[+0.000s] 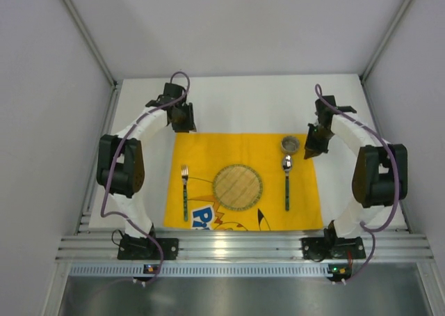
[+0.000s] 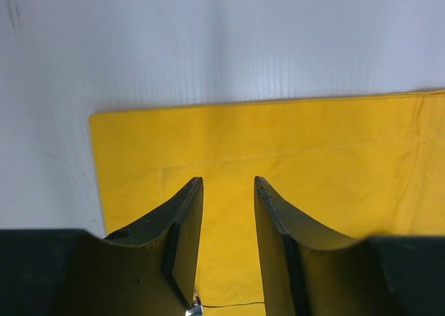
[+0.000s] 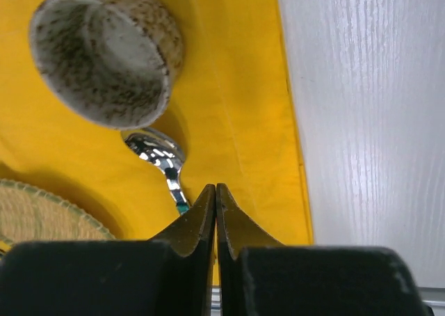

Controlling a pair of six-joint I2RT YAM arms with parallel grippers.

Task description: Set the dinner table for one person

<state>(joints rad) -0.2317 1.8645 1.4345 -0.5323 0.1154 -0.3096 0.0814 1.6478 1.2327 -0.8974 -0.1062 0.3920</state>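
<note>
On the white dinner table (image 1: 243, 100) lies a yellow printed mat (image 1: 243, 180). A round woven plate (image 1: 238, 186) sits at the mat's middle, with a fork (image 1: 185, 191) to its left and a spoon (image 1: 286, 184) to its right. A speckled cup (image 1: 290, 144) stands above the spoon. My left gripper (image 1: 182, 124) hovers over the mat's far left corner (image 2: 125, 142), open (image 2: 228, 184) and empty. My right gripper (image 1: 311, 152) hangs beside the cup, shut (image 3: 215, 187) on nothing. In the right wrist view, the cup (image 3: 104, 51) and the spoon's bowl (image 3: 156, 151) lie just ahead.
A ribbed aluminium rail (image 1: 243, 250) runs along the near edge, carrying both arm bases. Grey walls close in the table on the left, right and far sides. Bare white tabletop (image 3: 368, 121) lies to the right of the mat.
</note>
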